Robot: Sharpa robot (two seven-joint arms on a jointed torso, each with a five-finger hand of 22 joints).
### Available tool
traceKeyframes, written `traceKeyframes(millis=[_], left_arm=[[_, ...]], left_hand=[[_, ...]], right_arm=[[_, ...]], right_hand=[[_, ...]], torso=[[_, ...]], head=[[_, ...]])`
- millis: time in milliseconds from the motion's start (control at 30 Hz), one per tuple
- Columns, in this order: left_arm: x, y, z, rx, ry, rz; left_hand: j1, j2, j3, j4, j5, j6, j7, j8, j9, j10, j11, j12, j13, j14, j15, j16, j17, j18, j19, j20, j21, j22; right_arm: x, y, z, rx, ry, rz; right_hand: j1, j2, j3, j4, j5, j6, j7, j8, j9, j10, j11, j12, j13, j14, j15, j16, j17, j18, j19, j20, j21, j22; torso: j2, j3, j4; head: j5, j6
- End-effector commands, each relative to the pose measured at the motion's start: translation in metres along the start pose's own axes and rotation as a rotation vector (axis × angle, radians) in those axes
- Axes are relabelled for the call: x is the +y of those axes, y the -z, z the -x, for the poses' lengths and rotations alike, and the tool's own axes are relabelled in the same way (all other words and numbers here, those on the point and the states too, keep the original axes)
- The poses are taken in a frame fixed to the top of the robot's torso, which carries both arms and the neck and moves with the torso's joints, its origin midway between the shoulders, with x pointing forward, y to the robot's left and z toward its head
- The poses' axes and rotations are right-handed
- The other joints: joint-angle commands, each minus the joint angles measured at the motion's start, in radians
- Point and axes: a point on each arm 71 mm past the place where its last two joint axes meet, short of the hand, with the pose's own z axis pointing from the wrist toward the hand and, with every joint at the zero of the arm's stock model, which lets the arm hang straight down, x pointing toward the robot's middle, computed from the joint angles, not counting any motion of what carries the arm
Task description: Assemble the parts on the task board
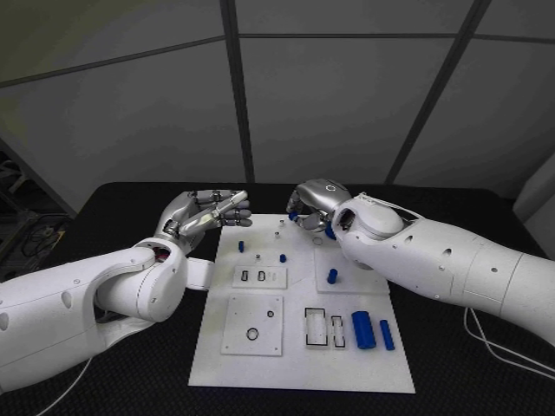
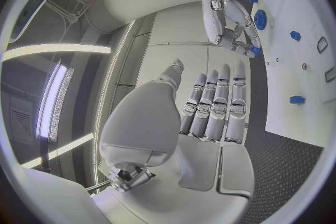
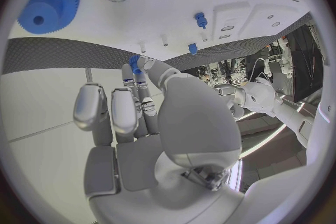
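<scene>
The white task board [image 1: 297, 364] lies in the middle of the black table. My left hand [image 1: 203, 217] hovers over the board's far left corner; its fingers [image 2: 217, 106] are stretched out with nothing in them. My right hand [image 1: 315, 208] is at the board's far edge and pinches a small blue part [image 3: 133, 61] at its fingertips, also seen as the blue part [image 2: 257, 50]. A blue gear [image 3: 49, 3] sits on the board close to that hand. Small blue pegs [image 1: 241, 246] [image 1: 283, 257] [image 1: 333, 276] stand on the board. Two blue cylinders [image 1: 362, 330] [image 1: 388, 334] lie at its near right.
Two raised white plates [image 1: 259, 277] [image 1: 252, 325] with small holes sit on the board's left half. Black-outlined slots [image 1: 316, 328] lie beside the cylinders. Black table [image 1: 127, 199] surrounds the board. My right forearm [image 1: 453, 260] crosses above the board's far right corner.
</scene>
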Motion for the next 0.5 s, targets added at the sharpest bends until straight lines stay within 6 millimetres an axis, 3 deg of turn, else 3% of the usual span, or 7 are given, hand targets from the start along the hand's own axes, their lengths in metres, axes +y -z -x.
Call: traceKeyframes(millis=[33, 500], left_arm=[[-0.002, -0.001, -0.002, 0.016, 0.0, -0.009], [-0.004, -0.003, -0.005, 0.023, 0.002, -0.015]], left_hand=[[0.0, 0.012, 0.001, -0.007, -0.006, 0.0, 0.004, -0.005, -0.001, -0.003, 0.004, -0.003, -0.001, -0.001, 0.003, -0.007, 0.001, 0.003, -0.005, 0.002, 0.001, 0.0], [0.0, 0.012, 0.001, -0.008, -0.007, 0.0, 0.004, -0.005, -0.001, -0.003, 0.004, -0.003, -0.001, -0.002, 0.003, -0.008, 0.002, 0.003, -0.007, 0.003, 0.0, 0.0]], right_arm=[[0.001, -0.003, 0.002, -0.019, -0.008, -0.004], [0.013, -0.015, -0.005, 0.014, -0.009, 0.0]], right_hand=[[0.0, -0.001, 0.005, 0.003, 0.0, 0.002, 0.003, -0.004, 0.001, 0.001, 0.005, -0.003, 0.001, 0.033, -0.007, 0.006, 0.002, -0.011, 0.006, -0.001, 0.006, 0.001], [-0.005, -0.003, 0.005, 0.005, -0.001, -0.001, 0.004, -0.006, 0.002, -0.001, 0.006, -0.006, 0.001, 0.033, -0.005, 0.007, 0.003, -0.011, 0.006, 0.0, 0.007, 0.002]], torso=[[0.002, -0.0007, 0.0015], [0.003, -0.0001, 0.0013]], head=[[0.001, -0.003], [-0.002, -0.009]])
